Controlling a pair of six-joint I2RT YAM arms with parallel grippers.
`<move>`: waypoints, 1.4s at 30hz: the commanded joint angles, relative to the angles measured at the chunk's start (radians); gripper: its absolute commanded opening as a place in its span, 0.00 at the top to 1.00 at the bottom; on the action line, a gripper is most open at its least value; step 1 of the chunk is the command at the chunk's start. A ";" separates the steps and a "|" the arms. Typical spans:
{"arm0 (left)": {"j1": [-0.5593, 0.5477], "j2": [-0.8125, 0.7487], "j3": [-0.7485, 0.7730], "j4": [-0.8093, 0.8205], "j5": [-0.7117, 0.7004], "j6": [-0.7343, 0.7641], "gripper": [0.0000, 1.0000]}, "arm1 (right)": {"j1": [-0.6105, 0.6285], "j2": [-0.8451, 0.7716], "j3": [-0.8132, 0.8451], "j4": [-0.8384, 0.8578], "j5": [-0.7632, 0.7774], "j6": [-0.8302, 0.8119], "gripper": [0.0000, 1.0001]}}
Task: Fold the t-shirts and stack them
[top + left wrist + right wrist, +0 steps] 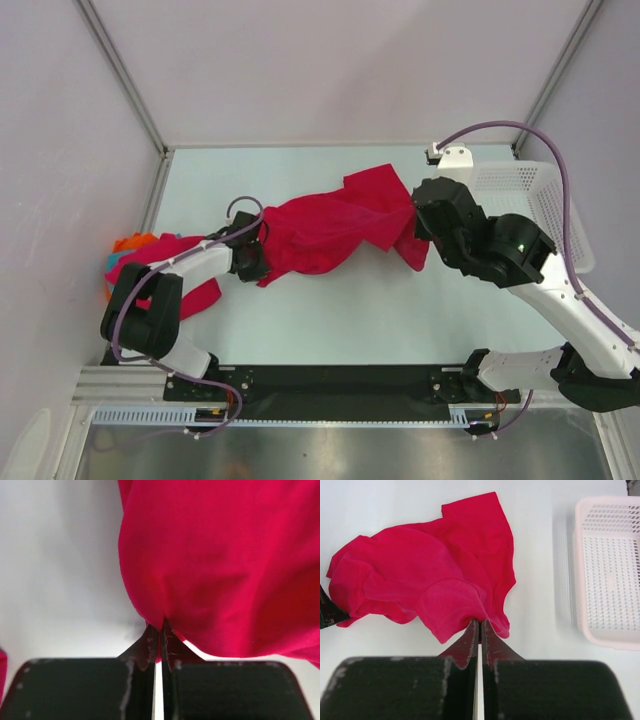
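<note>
T-shirt (330,228): crimson, crumpled, lying mid-table (350,320), strung out btwn the two grippers, not yet spread flat. L gripper (160,626) is closed, its jaws pinching a fold at the shirt's left end. R gripper (480,624) is likewise closed on a bunched edge at the right end; sleeve or hem, cannot tell which. Material, as judged: thin knit cloth, light, fully limp, no stiffness. It will prob. sag wherever unsupported and drag w/ friction on the table rather than slide freely. Not fragile. Grip risk: pinching several layers at once, so the shirt won't open out when lifted. Recommended hold: a single-layer edge at two matching corners, e.g. both shoulders or both hem corners, w/ light tension btwn them. More garments (125,245), orange, teal and red, sit heaped at the table's left edge, partly under the L arm (190,265). White mesh basket (540,190) stands far right, apart from the shirt.
</note>
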 commanded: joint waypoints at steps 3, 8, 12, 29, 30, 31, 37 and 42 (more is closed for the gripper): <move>-0.008 -0.036 0.028 0.034 0.077 -0.013 1.00 | -0.013 -0.025 0.024 -0.013 0.034 -0.010 1.00; -0.003 -0.172 0.274 -0.179 0.021 0.033 1.00 | -0.033 -0.023 0.119 -0.051 0.058 -0.041 1.00; 0.014 -0.263 0.491 -0.373 0.008 0.080 1.00 | -0.034 -0.026 0.249 -0.112 0.106 -0.052 1.00; 0.052 -0.504 1.042 -0.773 -0.051 0.083 1.00 | -0.034 -0.088 0.513 -0.143 0.130 -0.105 1.00; 0.052 -0.482 1.048 -0.774 -0.051 0.089 1.00 | -0.034 -0.060 0.515 -0.140 0.136 -0.113 1.00; 0.054 -0.473 1.048 -0.770 -0.049 0.094 1.00 | -0.034 -0.042 0.515 -0.129 0.156 -0.124 1.00; 0.185 -0.350 0.979 -0.670 0.053 0.160 1.00 | -0.192 0.099 0.513 0.019 -0.010 -0.216 1.00; 0.328 -0.087 1.108 -0.621 0.176 0.214 1.00 | -0.537 0.317 0.691 0.072 -0.330 -0.223 1.00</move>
